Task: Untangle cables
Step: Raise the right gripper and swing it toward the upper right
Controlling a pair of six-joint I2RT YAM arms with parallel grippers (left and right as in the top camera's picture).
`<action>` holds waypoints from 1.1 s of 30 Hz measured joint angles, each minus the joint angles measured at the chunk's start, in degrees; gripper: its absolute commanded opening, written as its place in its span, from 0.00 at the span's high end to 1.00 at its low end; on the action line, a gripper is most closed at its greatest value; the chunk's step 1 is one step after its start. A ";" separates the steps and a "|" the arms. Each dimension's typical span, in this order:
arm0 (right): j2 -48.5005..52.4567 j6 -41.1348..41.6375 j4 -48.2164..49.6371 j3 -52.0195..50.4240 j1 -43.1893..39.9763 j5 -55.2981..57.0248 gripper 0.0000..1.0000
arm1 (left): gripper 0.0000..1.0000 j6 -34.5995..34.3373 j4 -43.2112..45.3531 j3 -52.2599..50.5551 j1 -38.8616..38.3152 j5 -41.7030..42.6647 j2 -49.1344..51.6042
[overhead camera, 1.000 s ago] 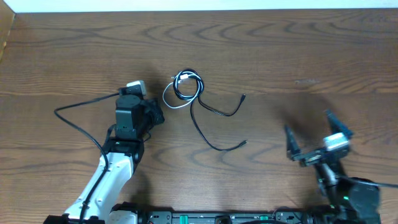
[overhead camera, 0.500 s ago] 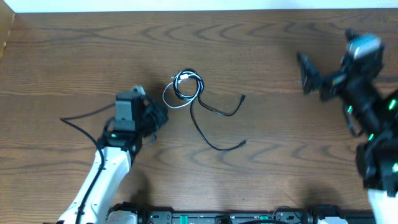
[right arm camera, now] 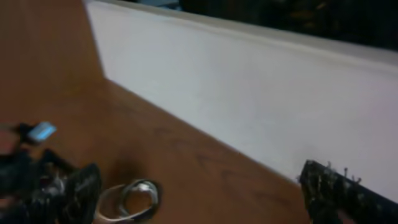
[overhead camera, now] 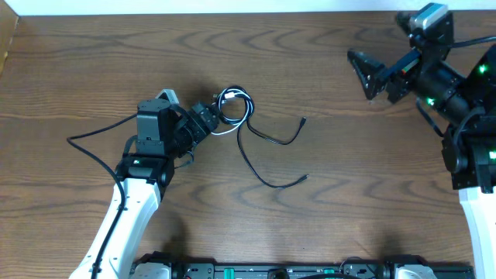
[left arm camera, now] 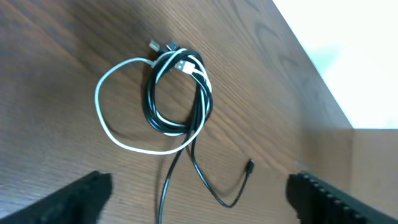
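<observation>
The cables (overhead camera: 232, 108) lie mid-table: a black coil (left arm camera: 177, 93) wound together with a white loop (left arm camera: 109, 118). Two black tails (overhead camera: 267, 141) trail off to the right and end in small plugs (left arm camera: 249, 167). My left gripper (overhead camera: 203, 118) is open just left of the coil, and in the left wrist view the left gripper (left arm camera: 199, 202) has its fingertips (left arm camera: 84, 196) wide apart with nothing between them. My right gripper (overhead camera: 381, 45) hangs open and empty, high at the far right, well away from the cables. The right gripper (right arm camera: 208, 199) faces the far white wall.
A thick black wire (overhead camera: 93, 139) runs from the left arm across the table's left side. The table's far edge (overhead camera: 248, 14) meets a white wall (right arm camera: 249, 93). The right arm's base (overhead camera: 473, 155) stands at the right edge.
The left gripper has opened and moved right, up to the coil. The right arm swung from the front right up to the far right corner, still open.
</observation>
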 measured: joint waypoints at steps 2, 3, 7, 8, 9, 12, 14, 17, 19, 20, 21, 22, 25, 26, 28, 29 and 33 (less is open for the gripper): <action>0.00 0.81 -1.27 0.00 0.00 -1.22 0.04 | 0.02 -0.04 -0.09 0.00 0.00 0.00 0.00; 0.00 1.05 -1.79 0.00 0.00 -1.73 0.04 | 0.02 -0.04 -0.07 0.00 0.00 0.00 0.00; 0.07 1.66 -1.97 0.00 -0.02 -2.54 0.01 | 0.02 -0.04 -0.04 0.00 0.00 0.00 0.00; 0.07 1.81 -1.92 0.00 -0.04 -2.71 0.01 | 0.02 -0.04 -0.09 0.00 0.00 0.00 0.00; 0.07 1.86 -1.92 0.00 -0.04 -2.80 0.01 | 0.02 -0.04 -0.07 0.00 0.00 0.00 0.00; 0.07 2.03 -1.66 0.00 -0.04 -2.93 0.01 | 0.02 -0.04 -0.07 0.00 0.00 0.00 0.00; 0.07 2.05 -1.49 0.00 -0.04 -2.97 0.01 | 0.02 -0.04 -0.04 0.00 0.00 0.00 0.00; 0.07 2.05 -1.44 0.00 -0.04 -3.02 0.01 | 0.02 -0.04 -0.07 0.00 0.00 0.00 0.00; 0.07 2.05 -1.46 0.00 -0.04 -3.08 0.01 | 0.02 -0.04 -0.07 0.00 0.00 0.00 0.00; 0.07 2.08 -1.51 0.00 -0.04 -3.08 0.01 | 0.02 -0.04 -0.07 0.00 0.00 0.00 0.00; 0.07 2.08 -1.68 0.00 -0.04 -3.08 0.01 | 0.02 -0.04 -0.07 0.00 0.00 0.00 0.00; 0.07 2.05 -1.95 0.00 -0.04 -3.10 0.01 | 0.02 -0.04 -0.07 0.00 0.00 0.00 0.00; 0.07 2.08 -3.45 0.00 -0.04 -3.10 0.01 | 0.03 -0.04 -0.04 0.00 0.00 0.00 0.00; 0.07 2.10 -3.82 0.00 -0.04 -3.10 0.01 | 0.02 -0.04 -0.09 0.00 0.00 0.00 0.00; 0.07 2.10 -4.00 0.00 -0.04 -3.10 0.01 | 0.02 -0.04 -0.07 0.00 0.00 0.00 0.00; 0.07 2.10 -4.00 0.00 -0.04 -3.10 0.01 | 0.02 -0.04 -0.07 0.00 0.00 0.00 0.00; 0.07 2.10 -4.02 0.00 -0.04 -3.10 0.01 | 0.02 -0.04 -0.07 0.00 0.00 -0.02 0.00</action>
